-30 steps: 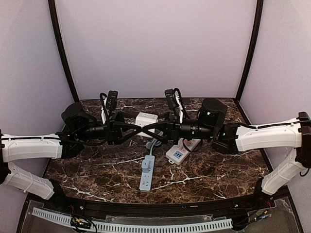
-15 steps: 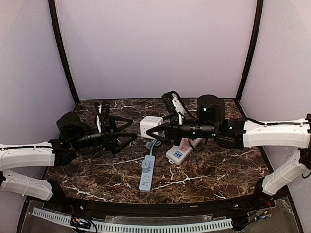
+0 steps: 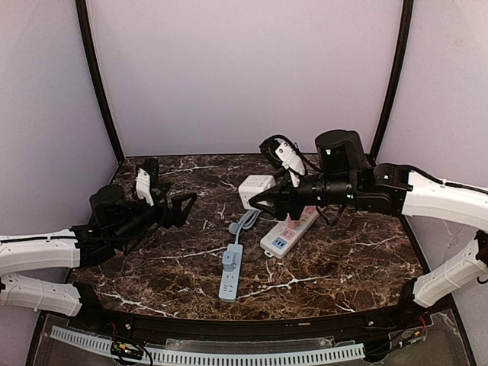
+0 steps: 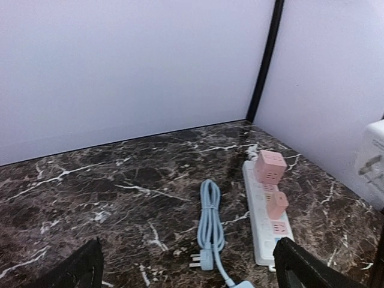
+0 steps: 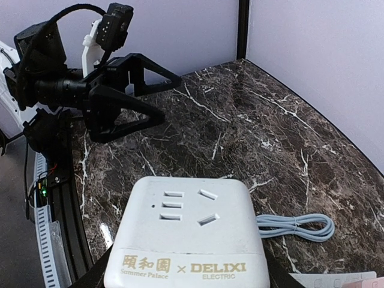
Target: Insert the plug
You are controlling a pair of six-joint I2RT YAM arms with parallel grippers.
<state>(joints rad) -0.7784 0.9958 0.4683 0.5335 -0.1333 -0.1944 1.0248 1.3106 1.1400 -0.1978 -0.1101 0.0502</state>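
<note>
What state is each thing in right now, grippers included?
left gripper: jaws wide open, empty
right gripper: jaws shut on white DELIXI cube socket
white DELIXI cube socket: held above the table, sockets on its visible face empty
blue power strip: lying flat on the table
blue cord: bundled, its plug lying loose, not inserted
white power strip: flat on the table
pink cube adapters: seated on white power strip

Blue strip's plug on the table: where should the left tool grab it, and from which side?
Probably best: pinch the plug body from above, across its sides, behind the prongs. It lies flat at the coiled cable end, prongs sticking sideways; leave them bare.
</note>
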